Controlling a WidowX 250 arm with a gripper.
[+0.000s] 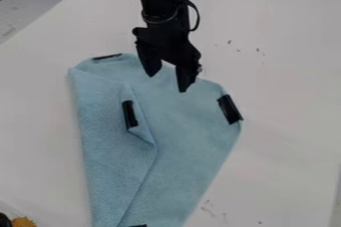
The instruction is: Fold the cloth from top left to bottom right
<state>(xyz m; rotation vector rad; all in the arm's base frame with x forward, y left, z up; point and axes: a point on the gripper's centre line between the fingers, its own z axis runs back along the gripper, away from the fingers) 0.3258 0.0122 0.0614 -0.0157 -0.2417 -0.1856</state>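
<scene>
Hanging over folded blue cloth [193, 136] — fingers [186, 77] parted — black strips [230, 109] on cloth.

Blue cloth [190, 136] (black strips [230, 109] on it), left flap [106, 141] folded inward, on white table [286, 121].

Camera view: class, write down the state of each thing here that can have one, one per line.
Cloth: partly folded, left side turned over
Gripper: open, over the cloth's upper part
Right tape strip: on the cloth's edge
Table: marked with dark specks
</scene>
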